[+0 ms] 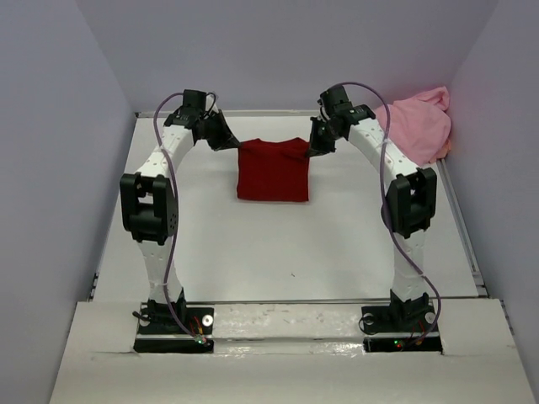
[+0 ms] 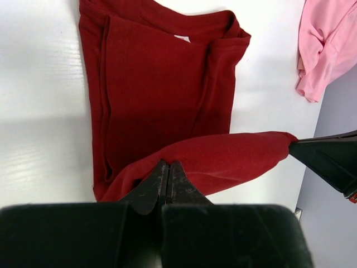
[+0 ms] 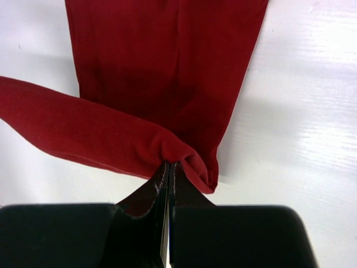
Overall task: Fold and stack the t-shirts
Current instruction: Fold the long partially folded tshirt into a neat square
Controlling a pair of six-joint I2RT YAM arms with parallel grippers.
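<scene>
Two corners pinched | left claw (image 2: 169,167), right claw (image 3: 168,166) | dark red t-shirt (image 1: 272,172) edge stretched between

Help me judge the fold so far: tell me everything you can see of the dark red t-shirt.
The dark red t-shirt is plain, soft-looking cloth, folded into a rough rectangle with overlapping layers, its neckline and a pale label showing. Most of it lies flat on the white table, toward the far side. Its near edge is lifted as a stretched band between the left gripper and the right gripper, each shut on one end. Nothing else touches it; the pink shirt lies apart.
</scene>
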